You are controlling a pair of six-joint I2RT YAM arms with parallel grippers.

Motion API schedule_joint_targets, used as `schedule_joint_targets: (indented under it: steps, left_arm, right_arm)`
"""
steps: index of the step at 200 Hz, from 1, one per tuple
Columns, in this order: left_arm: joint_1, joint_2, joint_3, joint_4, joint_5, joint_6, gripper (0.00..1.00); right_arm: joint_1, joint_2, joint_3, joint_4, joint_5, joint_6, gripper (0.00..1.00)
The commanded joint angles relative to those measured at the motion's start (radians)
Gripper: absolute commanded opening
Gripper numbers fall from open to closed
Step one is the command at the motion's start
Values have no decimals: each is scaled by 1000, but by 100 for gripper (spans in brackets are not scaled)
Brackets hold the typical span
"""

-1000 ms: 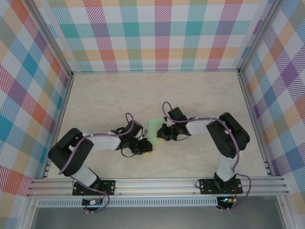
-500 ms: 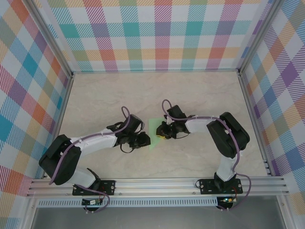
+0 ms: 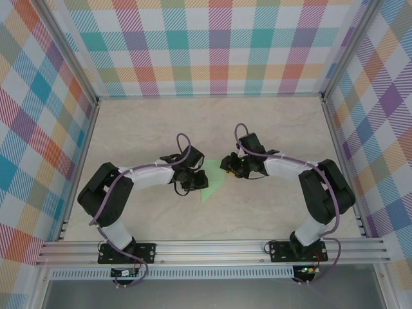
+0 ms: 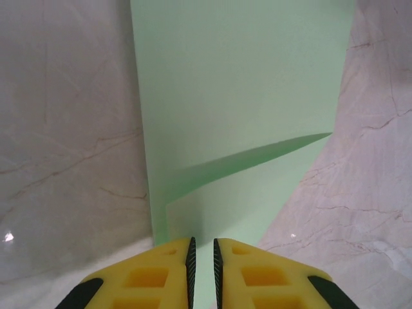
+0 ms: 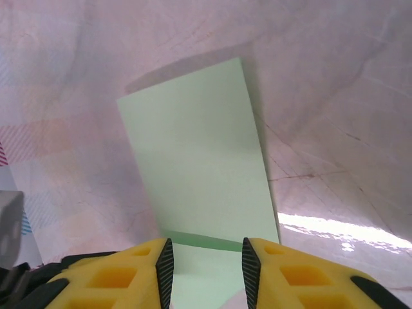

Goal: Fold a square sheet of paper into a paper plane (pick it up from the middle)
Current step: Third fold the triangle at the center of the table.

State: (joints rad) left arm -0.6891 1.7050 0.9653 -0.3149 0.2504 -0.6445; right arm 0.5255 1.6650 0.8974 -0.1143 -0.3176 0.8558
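The square sheet of paper (image 3: pixel 212 189) lies pale mint green on the table between the two arms, partly folded, with a pointed corner toward the near edge. My left gripper (image 3: pixel 194 180) is at its left edge. In the left wrist view the left gripper (image 4: pixel 203 257) is slightly open above a raised flap of the paper (image 4: pixel 238 84), which casts a shadow on the layer below. My right gripper (image 3: pixel 229 168) is at the sheet's far right corner. In the right wrist view the right gripper (image 5: pixel 207 264) has its jaws apart over the paper (image 5: pixel 196 161), gripping nothing.
The tabletop (image 3: pixel 148 129) is pale marble pattern, walled by plaid panels on three sides. An aluminium rail (image 3: pixel 212 248) runs along the near edge at the arm bases. Free room lies behind and beside the paper.
The left gripper moved away from the near edge, carrying nothing, and the sheet now shows a pointed corner. The right gripper shifted right and farther back, and its jaws opened off the paper.
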Motion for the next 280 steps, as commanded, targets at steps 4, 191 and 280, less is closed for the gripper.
schedule_joint_targets:
  steps: [4,191,280]
  left_arm:
    - [13,28,31,-35,-28,37,17]
    - [20,91,-43,-11,-48,49,15]
    - [20,66,-34,-11,-37,61,16]
  right_arm:
    - [8,33,-20,-20,-16,30,37]
    - [8,97,-31,89,-124,90,37]
    - [9,83,4,100,-125,25,40]
